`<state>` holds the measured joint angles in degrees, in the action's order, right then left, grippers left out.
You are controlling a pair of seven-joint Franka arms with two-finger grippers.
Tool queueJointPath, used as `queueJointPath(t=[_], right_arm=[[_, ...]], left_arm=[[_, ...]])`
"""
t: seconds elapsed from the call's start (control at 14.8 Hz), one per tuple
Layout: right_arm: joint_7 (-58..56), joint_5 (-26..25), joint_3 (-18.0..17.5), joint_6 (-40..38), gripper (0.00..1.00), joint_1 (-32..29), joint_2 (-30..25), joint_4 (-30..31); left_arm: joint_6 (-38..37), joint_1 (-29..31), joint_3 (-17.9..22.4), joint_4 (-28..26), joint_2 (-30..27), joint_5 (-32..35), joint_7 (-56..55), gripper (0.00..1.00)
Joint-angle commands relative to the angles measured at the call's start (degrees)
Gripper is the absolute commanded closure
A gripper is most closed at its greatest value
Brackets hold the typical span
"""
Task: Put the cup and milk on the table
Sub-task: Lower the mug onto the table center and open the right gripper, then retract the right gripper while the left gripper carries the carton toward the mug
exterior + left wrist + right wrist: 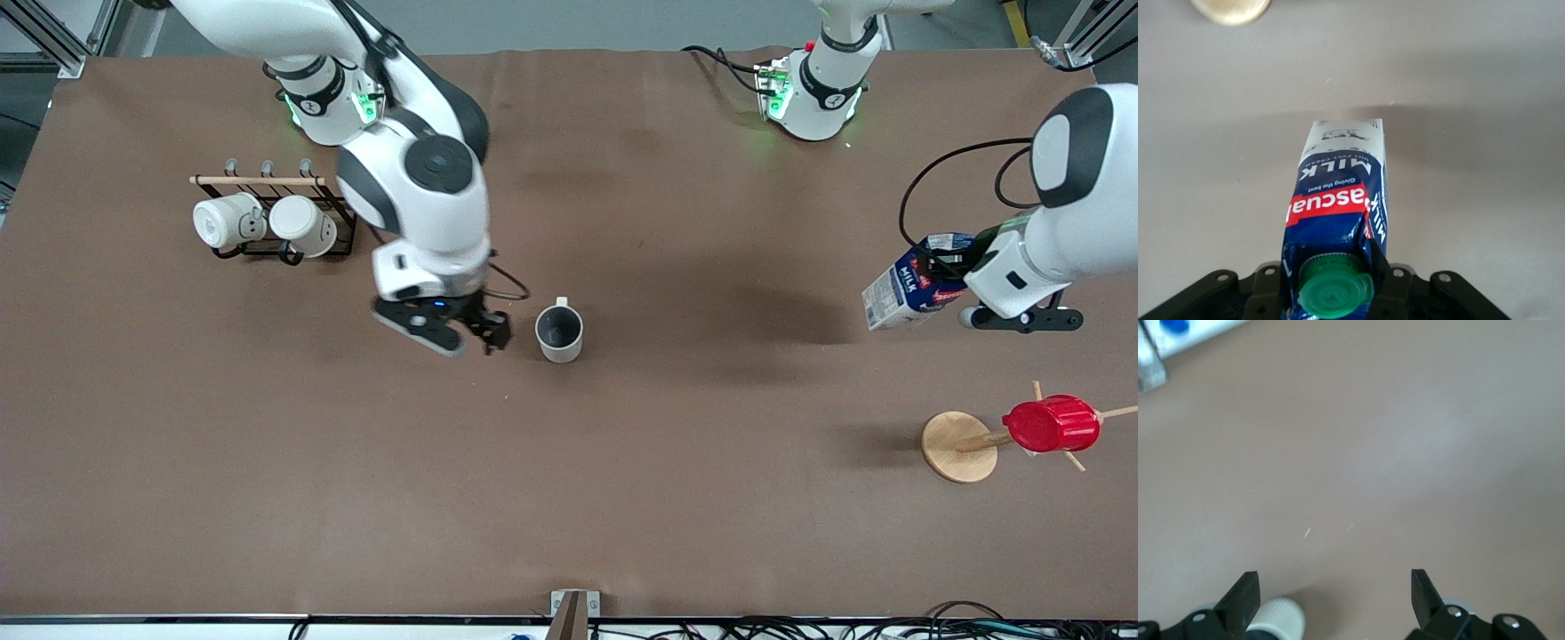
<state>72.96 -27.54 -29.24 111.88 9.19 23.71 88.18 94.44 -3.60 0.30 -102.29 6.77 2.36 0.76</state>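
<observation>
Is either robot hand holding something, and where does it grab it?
The left end effector holds the blue-and-white milk carton by its green-capped top. The right end effector is open, holding nothing.

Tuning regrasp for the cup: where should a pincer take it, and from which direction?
Probably from above, jaws straddling one wall of the cup at the rim. It stands upright on the table with its mouth open upward. The small handle points toward the robots' bases, so take the rim away from it. The right pincer is open beside it.

Even overhead light; soft shadows on table (622, 498); wrist views hazy.
</observation>
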Motion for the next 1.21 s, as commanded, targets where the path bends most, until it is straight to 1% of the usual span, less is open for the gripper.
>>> queueJointPath(t=[0.0, 0.07, 0.13, 0.2, 0.34, 0.47, 0.61, 0.67, 0.74, 0.81, 0.94, 1.15], right_arm=[[-8.76, 0.98, -1.17, -3.32, 0.00, -6.45, -7.35, 2.62], [-12.45, 3.69, -0.47, -4.29, 0.00, -7.86, -9.02, 2.09], [-17.54, 7.11, 1.36, -6.39, 0.00, -9.18, -10.43, 1.04], [-24.63, 10.80, 4.95, -9.54, 0.00, -9.37, -11.48, -0.53], [-38.44, 17.22, 12.68, -15.18, 0.00, -9.19, -14.47, -2.74], [-49.09, 20.84, 19.45, -17.39, 0.00, -9.11, -17.98, -2.57], [-58.15, 24.70, 24.90, -20.54, 0.00, -8.93, -20.54, -2.57], [-61.85, 26.20, 27.63, -21.78, 0.00, -8.84, -21.85, -2.57], [-65.63, 26.57, 29.83, -22.92, 0.00, -8.67, -22.82, -2.57], [-67.84, 26.57, 31.07, -23.63, 0.00, -8.75, -23.01, -2.66], [-68.21, 25.79, 30.91, -23.72, 0.00, -8.67, -22.83, -2.57], [-68.74, 26.48, 31.08, -24.34, 0.00, -8.93, -22.92, -2.83]], left_arm=[[-0.83, -2.54, -0.38, 6.38, 3.24, -0.78, -0.06, 0.90], [-0.83, -3.60, -0.47, 8.84, 4.91, -0.78, -0.15, 0.92], [-0.83, -4.65, -1.17, 11.56, 6.66, -0.95, -0.23, 0.92], [-0.66, -4.75, -2.39, 13.33, 8.16, -1.39, -0.93, 0.92], [1.00, -4.75, -5.03, 14.31, 11.15, -1.57, -5.05, 0.92], [4.16, -4.92, -8.98, 15.54, 13.09, -1.31, -10.75, 0.92], [5.05, -5.80, -13.02, 16.60, 15.02, -0.87, -21.28, 0.92], [5.06, -6.76, -14.17, 16.69, 15.55, -0.69, -24.20, 0.92], [5.06, -7.99, -14.88, 16.60, 15.82, -0.34, -25.53, 0.92], [5.06, -9.13, -15.15, 16.77, 16.52, -0.43, -25.81, 0.94], [5.06, -11.07, -15.50, 18.79, 18.36, -0.60, -25.99, 0.94], [5.14, -11.87, -19.36, 21.43, 21.52, -0.78, -26.69, 0.95]])
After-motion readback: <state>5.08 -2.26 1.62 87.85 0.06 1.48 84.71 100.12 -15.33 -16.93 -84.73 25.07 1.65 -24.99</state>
